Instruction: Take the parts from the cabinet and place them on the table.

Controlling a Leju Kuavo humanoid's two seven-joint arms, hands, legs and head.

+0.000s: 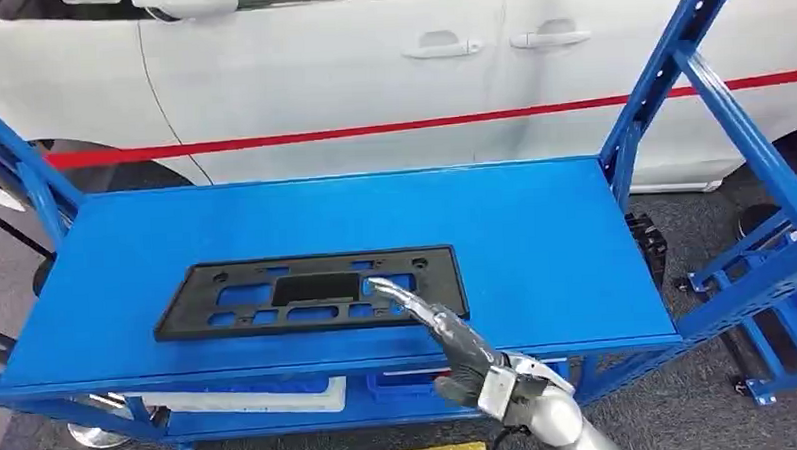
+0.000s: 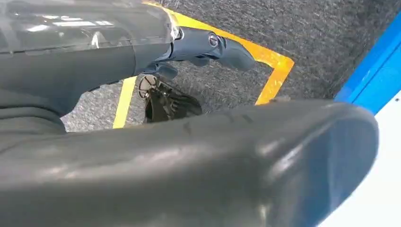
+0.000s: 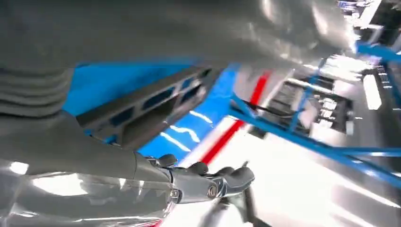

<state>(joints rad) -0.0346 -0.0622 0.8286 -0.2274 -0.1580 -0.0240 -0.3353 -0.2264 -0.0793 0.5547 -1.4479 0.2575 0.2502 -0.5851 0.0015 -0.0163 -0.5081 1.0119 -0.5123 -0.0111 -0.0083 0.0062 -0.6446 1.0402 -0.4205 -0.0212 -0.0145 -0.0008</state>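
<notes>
The right hand [image 1: 449, 338] reaches up over the front edge of the blue table top [image 1: 535, 230], its index finger stretched forward, the tip lying on or just above the right end of the black plastic part [image 1: 312, 290]. It grips nothing that I can see; whether the fingertip actually touches the part cannot be told. In the right wrist view the hand [image 3: 208, 182] shows an extended index finger with the part [image 3: 142, 106] close beyond them.

The part, a flat perforated frame, lies flat on the table top, near the front edge and left of centre, its long side parallel to that edge.

The left hand [image 2: 213, 47] hangs over grey floor with yellow tape [image 2: 272, 75], fingers lightly curled around nothing.

Judging from this, the placing step looks essentially done: the part rests on the table. The next move probably calls for lifting the right hand straight up off the part without dragging it, then turning to the cabinet for another piece.
</notes>
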